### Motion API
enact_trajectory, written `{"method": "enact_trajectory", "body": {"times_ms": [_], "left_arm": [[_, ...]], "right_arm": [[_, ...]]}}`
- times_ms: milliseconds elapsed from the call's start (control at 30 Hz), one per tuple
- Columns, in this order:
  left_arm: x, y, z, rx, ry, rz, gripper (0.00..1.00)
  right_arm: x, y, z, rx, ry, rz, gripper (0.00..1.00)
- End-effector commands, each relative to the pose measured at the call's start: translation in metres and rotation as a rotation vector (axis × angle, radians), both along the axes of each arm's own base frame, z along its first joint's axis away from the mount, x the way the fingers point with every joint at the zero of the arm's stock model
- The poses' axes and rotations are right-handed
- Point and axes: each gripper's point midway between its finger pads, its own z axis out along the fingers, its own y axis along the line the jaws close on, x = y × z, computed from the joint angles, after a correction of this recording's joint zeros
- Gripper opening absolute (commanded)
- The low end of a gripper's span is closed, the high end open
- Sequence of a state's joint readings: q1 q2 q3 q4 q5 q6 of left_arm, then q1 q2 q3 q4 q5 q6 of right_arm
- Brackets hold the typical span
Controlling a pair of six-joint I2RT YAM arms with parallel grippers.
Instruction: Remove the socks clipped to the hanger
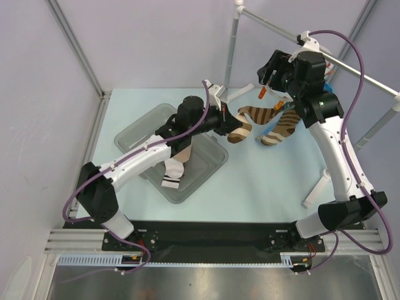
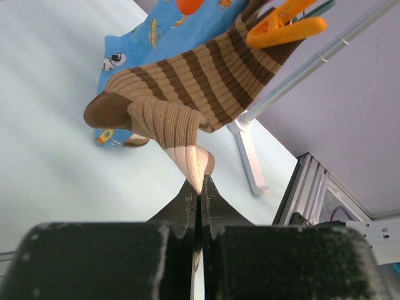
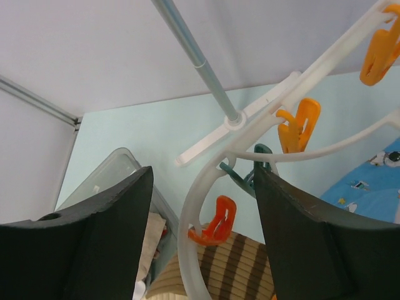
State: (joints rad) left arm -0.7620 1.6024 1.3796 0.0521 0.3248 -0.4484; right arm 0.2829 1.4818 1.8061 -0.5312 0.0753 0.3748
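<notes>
A brown-and-tan striped sock hangs from an orange clip of the white hanger. My left gripper is shut on its pale tan toe, pulling it sideways; from above that gripper sits left of the sock. A second striped sock hangs beside it. A bright blue cloth hangs behind. My right gripper is open above the hanger, its jaws either side of the ring and an orange-red clip in front of striped fabric. From above it hovers over the ring.
A clear plastic container lies under the left arm, holding a white sock with a black-striped cuff. The silver rail crosses at the back right, with its white stand foot on the table. More orange clips and a green one dangle.
</notes>
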Motion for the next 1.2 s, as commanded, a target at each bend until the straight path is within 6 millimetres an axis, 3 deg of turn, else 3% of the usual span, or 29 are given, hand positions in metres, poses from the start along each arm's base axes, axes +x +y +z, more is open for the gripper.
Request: {"method": "enact_trajectory", "body": {"times_ms": [0,167,400,533,867,1067,1167], "left_arm": [[0.006,0.005,0.037,-0.090,-0.045,0.019,0.01],[0.008,0.007,0.038,-0.098,-0.033,0.023,0.01],[0.005,0.006,0.033,-0.091,-0.032,0.000,0.00],[-0.005,0.004,0.029,-0.113,-0.043,-0.032,0.00],[-0.044,-0.008,0.030,-0.119,-0.162,-0.095,0.00],[-0.066,-0.022,0.031,-0.121,-0.231,-0.117,0.00],[-0.074,-0.023,0.035,-0.127,-0.272,-0.122,0.00]], "right_arm": [[-0.022,-0.020,0.036,-0.012,-0.065,-0.034,0.72],[-0.033,-0.035,0.026,-0.024,-0.015,-0.042,0.73],[-0.064,-0.044,0.056,-0.010,-0.096,-0.020,0.74],[-0.079,-0.049,0.060,0.016,-0.087,-0.042,0.72],[-0.139,-0.090,0.028,0.035,0.007,-0.240,0.57],[-0.148,-0.100,-0.004,0.042,0.060,-0.297,0.55],[-0.145,-0.097,-0.008,0.078,0.055,-0.301,0.55]]}}
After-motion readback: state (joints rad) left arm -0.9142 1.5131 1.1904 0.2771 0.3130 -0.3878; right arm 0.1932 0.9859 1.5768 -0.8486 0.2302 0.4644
